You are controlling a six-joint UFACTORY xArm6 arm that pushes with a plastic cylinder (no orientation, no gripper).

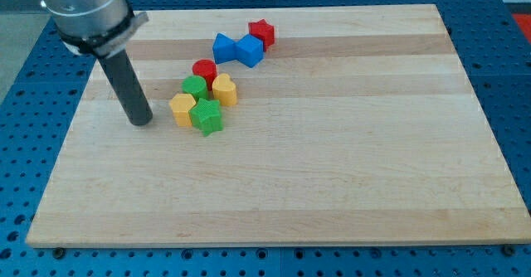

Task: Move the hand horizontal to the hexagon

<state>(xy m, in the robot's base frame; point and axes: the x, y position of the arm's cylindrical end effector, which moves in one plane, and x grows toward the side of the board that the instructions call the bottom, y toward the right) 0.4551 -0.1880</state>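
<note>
The rod is coming down from the view's top left, where its grey housing is being cut off by the frame edge, and my tip [141,121] is resting on the wooden bench [332,186] near the view's left side. There is no pincer on this arm, so no open or closed state is showing.

The yellow hexagon [182,109] is sitting just to the view's right of my tip, at nearly the same height in the view, with a narrow strip of bare wood between them. Touching its right side, the green star [207,117] is lying slightly lower. Above these, the green block [195,86] is standing pressed in among its neighbours; its shape is plainly a cylinder, though the blocks around it are crowding its outline. The yellow block [224,89], looking roughly heart-shaped, is sitting just to its right. The red cylinder [204,69] is standing just behind the green block, its lower part being hidden by it.

Further toward the view's top, the blue block [238,49] is lying apart from the cluster; it is reading as two joined lobes, and whether it is one piece or two is unclear. The red star [261,33] is touching its upper right corner.
</note>
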